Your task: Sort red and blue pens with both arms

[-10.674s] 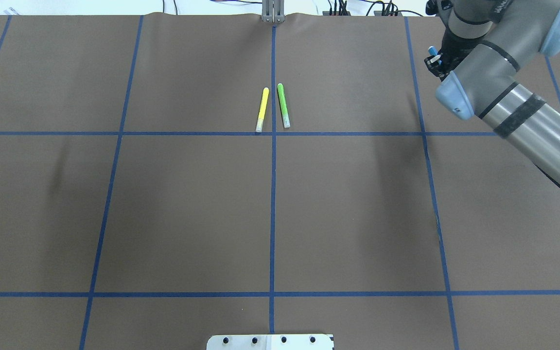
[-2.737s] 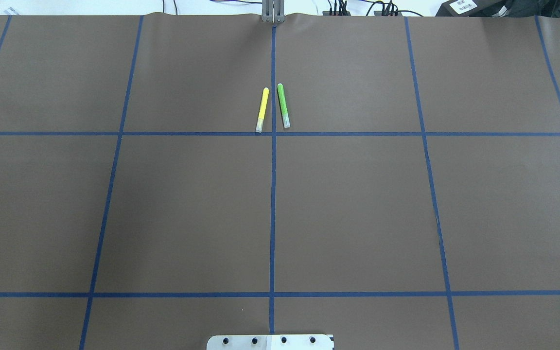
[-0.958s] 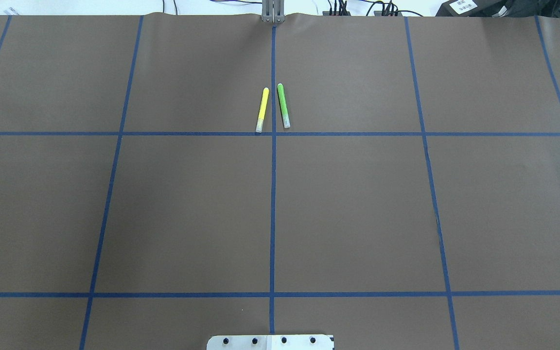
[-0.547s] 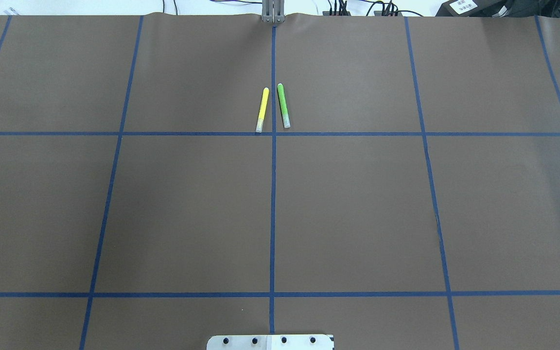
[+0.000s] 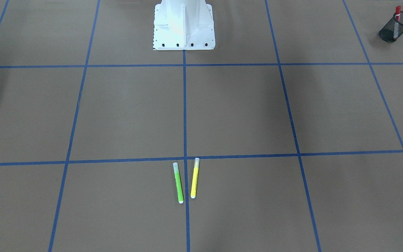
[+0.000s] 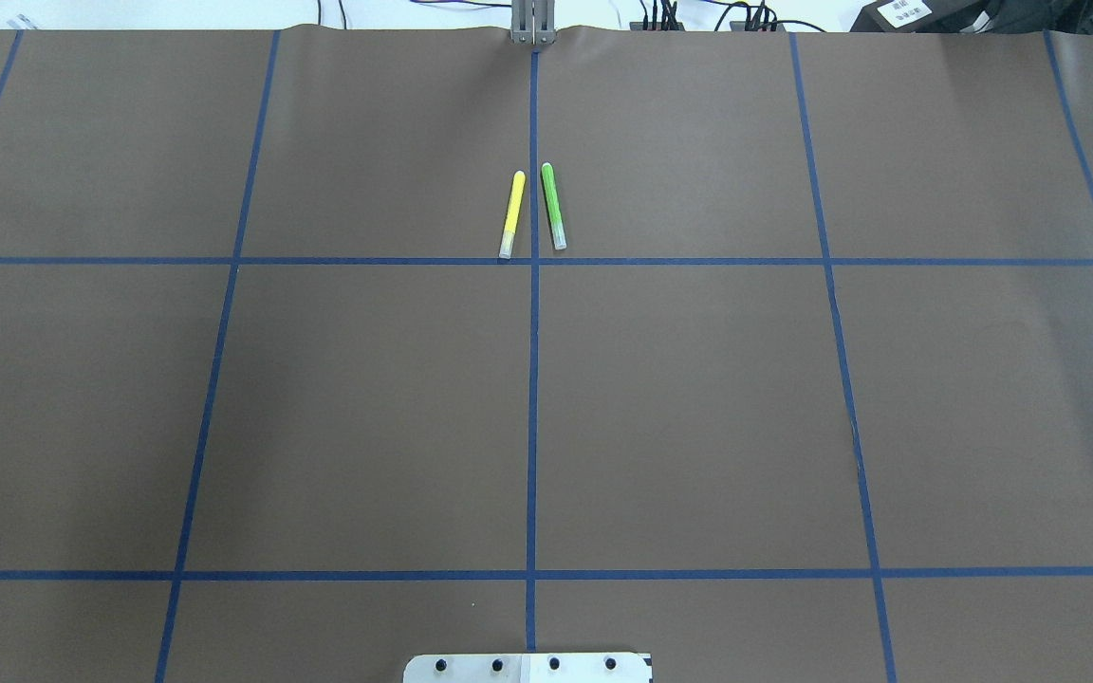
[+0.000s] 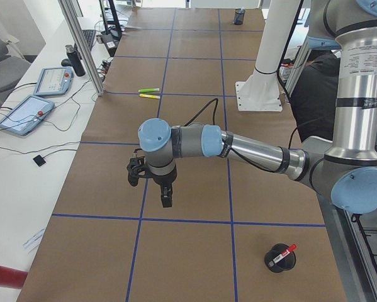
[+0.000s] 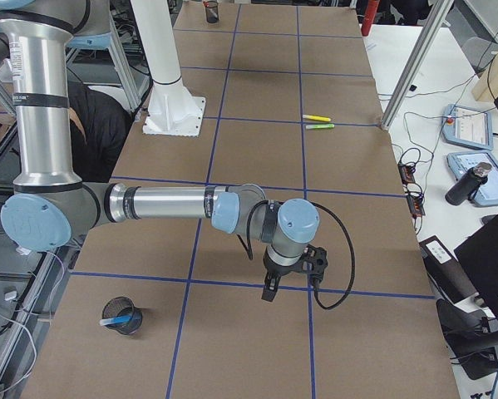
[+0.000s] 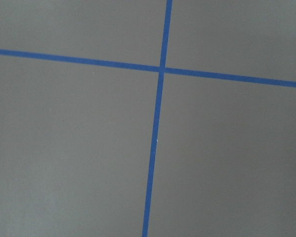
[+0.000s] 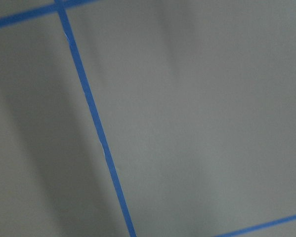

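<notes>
The red pen (image 5: 397, 10) stands in a black mesh cup (image 5: 394, 28) at my left end of the table; in the exterior left view the red pen (image 7: 285, 252) leans out of that cup (image 7: 278, 261). The blue pen (image 8: 120, 318) lies in a second mesh cup (image 8: 129, 322) at my right end. My left gripper (image 7: 167, 200) hangs over bare paper, apart from its cup. My right gripper (image 8: 268, 293) likewise hovers over bare paper. Both grippers show only in the side views, so I cannot tell whether they are open or shut.
A yellow marker (image 6: 512, 214) and a green marker (image 6: 553, 206) lie side by side at the far middle of the table. The white robot base (image 5: 183, 24) stands at the near edge. Blue tape lines divide the brown paper into squares.
About ten seconds ago my right arm was at the overhead view's top right with a blue pen in its gripper; it has since left that view. Both arms have moved in the last seconds.
</notes>
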Robot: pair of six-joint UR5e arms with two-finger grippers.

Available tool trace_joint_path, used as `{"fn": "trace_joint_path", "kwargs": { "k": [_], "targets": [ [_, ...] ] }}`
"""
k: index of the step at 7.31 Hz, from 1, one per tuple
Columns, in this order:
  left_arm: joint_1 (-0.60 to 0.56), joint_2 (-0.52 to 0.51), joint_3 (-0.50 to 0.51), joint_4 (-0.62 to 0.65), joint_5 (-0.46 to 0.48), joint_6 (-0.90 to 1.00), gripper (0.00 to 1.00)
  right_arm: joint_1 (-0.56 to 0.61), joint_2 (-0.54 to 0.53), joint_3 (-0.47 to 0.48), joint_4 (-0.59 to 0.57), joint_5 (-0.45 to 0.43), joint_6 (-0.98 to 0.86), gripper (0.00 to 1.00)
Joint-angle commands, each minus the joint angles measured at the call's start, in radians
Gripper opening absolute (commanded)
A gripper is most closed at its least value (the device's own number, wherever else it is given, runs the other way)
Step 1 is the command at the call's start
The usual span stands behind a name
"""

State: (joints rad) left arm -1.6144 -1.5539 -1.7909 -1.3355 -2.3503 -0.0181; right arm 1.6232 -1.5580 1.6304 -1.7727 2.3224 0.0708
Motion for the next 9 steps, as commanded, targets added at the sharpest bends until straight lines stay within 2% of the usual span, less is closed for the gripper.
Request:
{"fn": "trace_joint_path", "kwargs": {
  "k": [1, 2, 4, 9],
  "targets": [
    [0.001, -0.008, 0.079, -0.103, 0.0, -0.011, 1.0, -0.017, 0.047, -0.007, 0.12, 0.035, 0.056, 1.0],
    [0.001, 0.006, 0.12, -0.16, -0.003, -0.031, 1.0, -0.019, 0.052, -0.007, 0.128, 0.055, 0.058, 1.0],
    [0.001, 0.014, 0.194, -0.333, -0.003, -0.107, 1.0, -0.017, 0.05, -0.006, 0.128, 0.156, 0.081, 1.0],
    [0.002, 0.015, 0.194, -0.346, -0.009, -0.115, 1.0, -0.023, 0.047, -0.035, 0.13, 0.155, 0.113, 1.0]
  ]
}}
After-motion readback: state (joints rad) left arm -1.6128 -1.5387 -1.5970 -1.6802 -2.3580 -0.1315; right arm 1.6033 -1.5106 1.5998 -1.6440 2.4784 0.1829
